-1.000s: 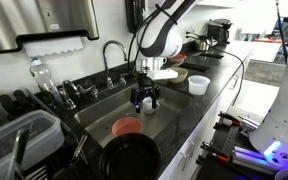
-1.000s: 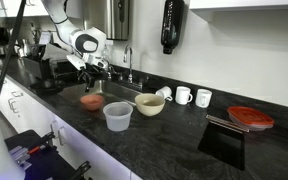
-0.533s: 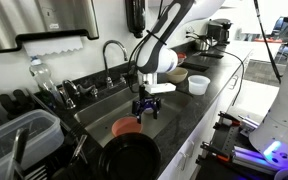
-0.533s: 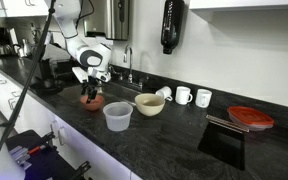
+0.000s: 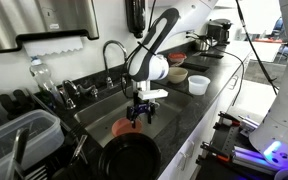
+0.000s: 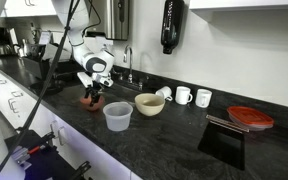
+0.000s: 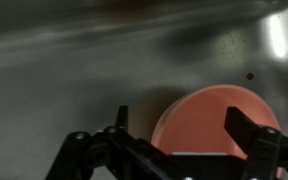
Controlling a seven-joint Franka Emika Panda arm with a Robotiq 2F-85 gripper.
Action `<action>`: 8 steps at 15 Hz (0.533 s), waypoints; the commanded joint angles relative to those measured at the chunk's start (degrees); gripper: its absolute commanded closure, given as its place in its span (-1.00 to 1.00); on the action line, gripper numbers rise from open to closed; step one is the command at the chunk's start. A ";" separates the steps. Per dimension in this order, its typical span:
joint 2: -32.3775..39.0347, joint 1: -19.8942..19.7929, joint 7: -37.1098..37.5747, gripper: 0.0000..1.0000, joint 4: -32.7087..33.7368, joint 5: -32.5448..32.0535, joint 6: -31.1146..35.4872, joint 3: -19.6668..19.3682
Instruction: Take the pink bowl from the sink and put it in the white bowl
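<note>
Wrist view shows your gripper [image 7: 180, 128] with its jaws open above the pink bowl [image 7: 206, 112]. The bowl lies in the lower right of the frame, on the bottom of the sink [image 7: 74, 70]. In an exterior view, the white bowl [image 6: 150, 104] stands at frame centre on the counter [image 6: 179, 140], apart from the pink bowl.

Pink bowl [image 7: 206, 118] cut off below (wrist view); hand [image 7: 177, 120] hides its rim.
</note>
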 commanded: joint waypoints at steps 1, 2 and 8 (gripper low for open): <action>2.25 0.50 2.09 -0.42 2.87 -2.73 -0.87 -0.54; 2.63 0.64 2.53 -0.37 3.31 -3.49 -0.85 -0.66; 3.57 0.73 3.98 0.50 4.45 -6.11 -1.11 -0.81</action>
